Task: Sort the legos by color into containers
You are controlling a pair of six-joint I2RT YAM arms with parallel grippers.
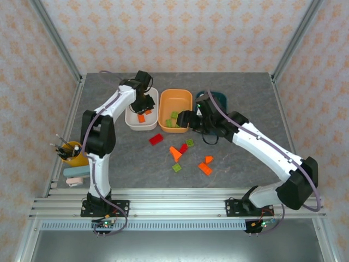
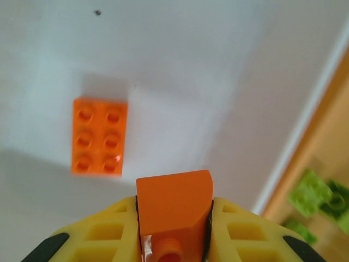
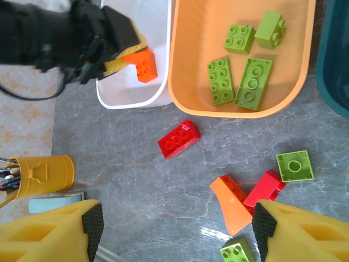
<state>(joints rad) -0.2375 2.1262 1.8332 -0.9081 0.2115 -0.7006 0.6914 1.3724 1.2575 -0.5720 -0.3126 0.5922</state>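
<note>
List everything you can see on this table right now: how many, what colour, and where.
Tubs: three in a far row, white tub, orange tub, dark teal tub.
Green legos: four in the orange tub; two loose on the table.
Orange legos: one on the white tub's floor; three loose.
Red legos: two loose.
Yellow cup: one, holding pens, left edge.
Pale blue block: one, beside the cup.
Left fingers: shut on an orange lego over the white tub.
Right fingers: open above the loose legos.
</note>
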